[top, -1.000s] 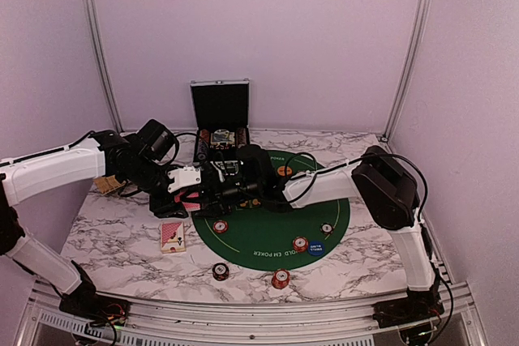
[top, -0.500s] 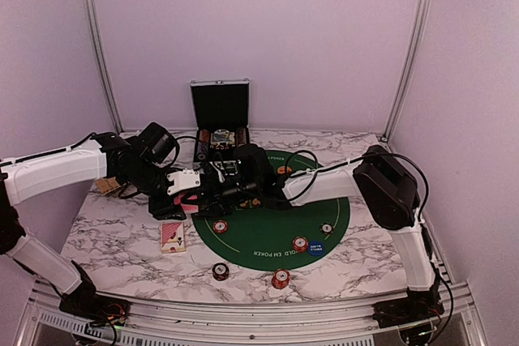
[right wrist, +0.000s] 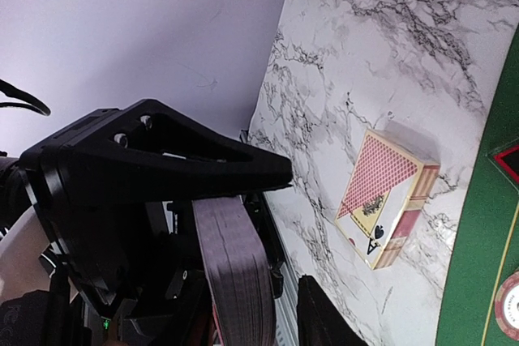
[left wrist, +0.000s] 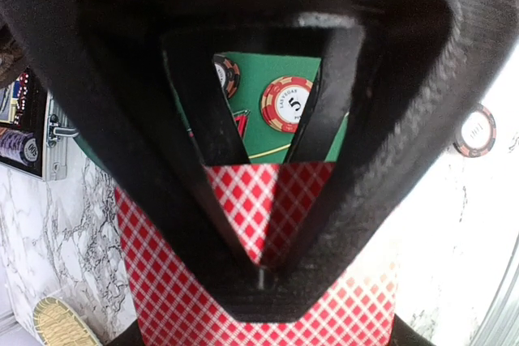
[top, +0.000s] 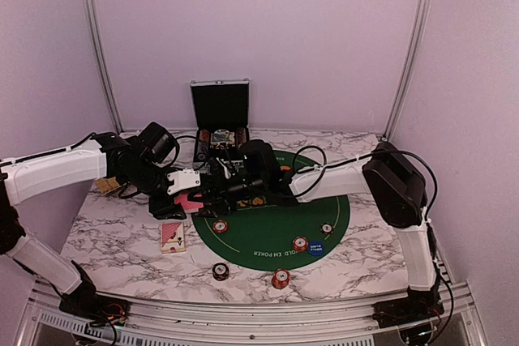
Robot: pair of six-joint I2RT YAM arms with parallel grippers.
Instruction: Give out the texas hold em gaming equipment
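Surface: marble table (top: 113, 241), green mat (top: 268, 237) in the middle.
Deck: red-backed cards (left wrist: 268, 200) clamped in L gripper (top: 193, 198), by mat's left edge.
R gripper (top: 216, 192): right at deck; fingers part shut.
Tip: take top card only, L grip firm, no fanning.

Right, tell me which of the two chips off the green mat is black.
The black chip lies nearer the card box; the other off-mat chip is red.

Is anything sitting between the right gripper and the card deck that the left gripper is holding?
Nothing visible does. The left gripper clamps the card deck. In the right wrist view the deck's edge faces the right gripper directly, with no object in the gap.
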